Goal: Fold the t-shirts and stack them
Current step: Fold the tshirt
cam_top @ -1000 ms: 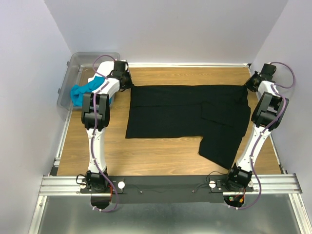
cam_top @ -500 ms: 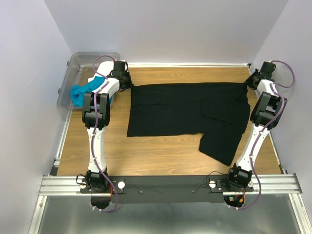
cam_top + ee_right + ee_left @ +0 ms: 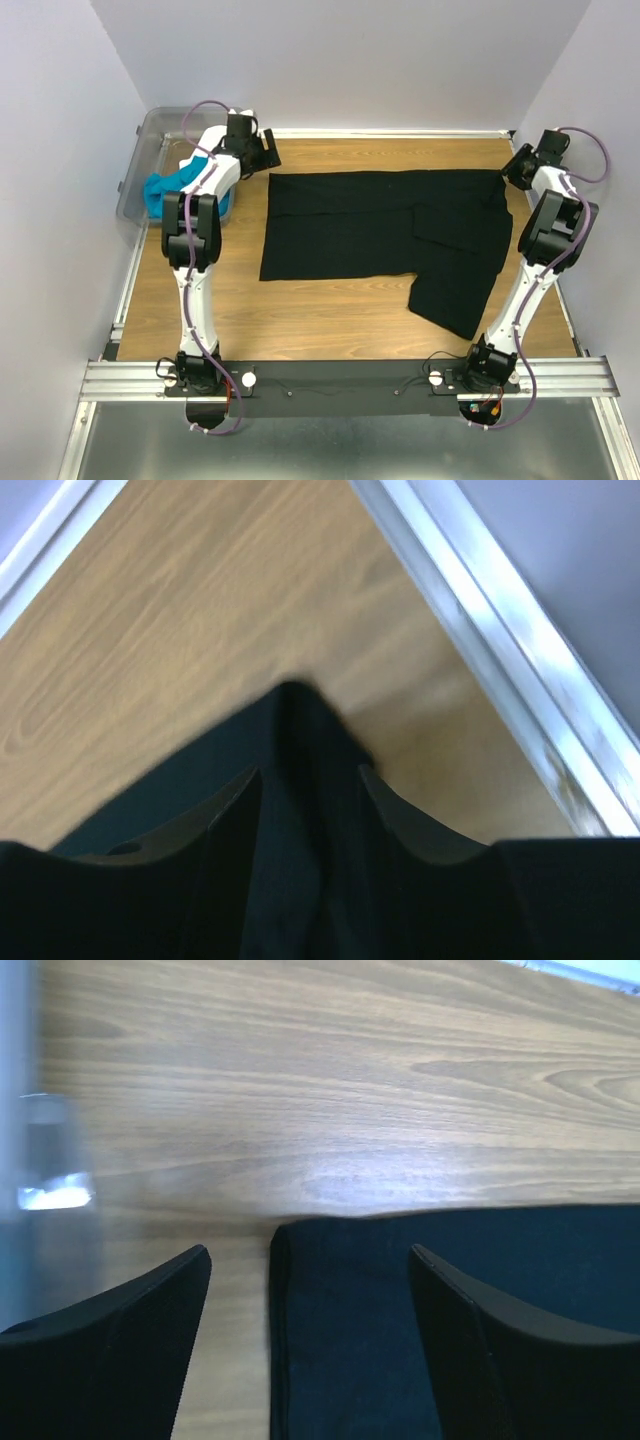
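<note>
Two t-shirts, one bin, two arms

Wooden table, clear plastic bin at far-left corner

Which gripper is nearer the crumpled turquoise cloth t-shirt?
Left. The left gripper hangs near the turquoise t-shirt; the right gripper is far across, at the black cloth t-shirt's corner.

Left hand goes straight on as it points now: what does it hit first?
Probably the corner of the black t-shirt, which lies between the fingers of the open left hand. Depth is unclear; it could instead land on the bare table just beyond the hem.
</note>
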You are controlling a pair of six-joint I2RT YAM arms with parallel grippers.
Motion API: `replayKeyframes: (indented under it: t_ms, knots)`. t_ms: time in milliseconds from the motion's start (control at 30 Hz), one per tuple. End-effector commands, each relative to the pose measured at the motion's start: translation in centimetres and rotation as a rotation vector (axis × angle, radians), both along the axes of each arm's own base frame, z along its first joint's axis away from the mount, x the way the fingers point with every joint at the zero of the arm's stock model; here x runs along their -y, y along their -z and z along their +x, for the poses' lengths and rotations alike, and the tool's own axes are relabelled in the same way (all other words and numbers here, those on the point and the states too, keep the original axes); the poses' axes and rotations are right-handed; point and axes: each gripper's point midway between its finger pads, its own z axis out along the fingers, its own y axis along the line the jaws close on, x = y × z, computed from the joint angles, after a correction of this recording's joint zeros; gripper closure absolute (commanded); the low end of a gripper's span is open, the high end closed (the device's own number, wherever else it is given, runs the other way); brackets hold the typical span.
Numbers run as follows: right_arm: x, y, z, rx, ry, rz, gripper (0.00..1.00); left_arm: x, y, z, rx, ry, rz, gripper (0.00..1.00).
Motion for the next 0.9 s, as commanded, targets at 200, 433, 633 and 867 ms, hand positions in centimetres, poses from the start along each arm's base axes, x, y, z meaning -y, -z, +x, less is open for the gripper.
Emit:
replayKeyframes:
  t_ms: [200, 433, 633, 867]
  knots:
    - [-8.5, -3.4, -7.9, -0.066, -0.044, 0.03, 0.48, 3.2, -5.9, -5.3, 0.056, 0.03, 0.027, 0.12]
    - [-15.4, -0.3, -14.2, -0.19, -0.121, 0.091, 0.48, 7.8, -1.7, -9.8, -0.05, 0.131, 0.051, 0.16]
    - [-16.2, 2.5, -17.3, -0.275, -0.119, 0.103, 0.48, 8.9, 1.8, -11.4, -0.155, 0.131, 0.04, 0.18]
    - [-15.6, 5.1, -16.6, -0.333, -0.09, 0.099, 0.47, 8.8, 5.3, -10.2, -0.23, 0.113, 0.064, 0.18]
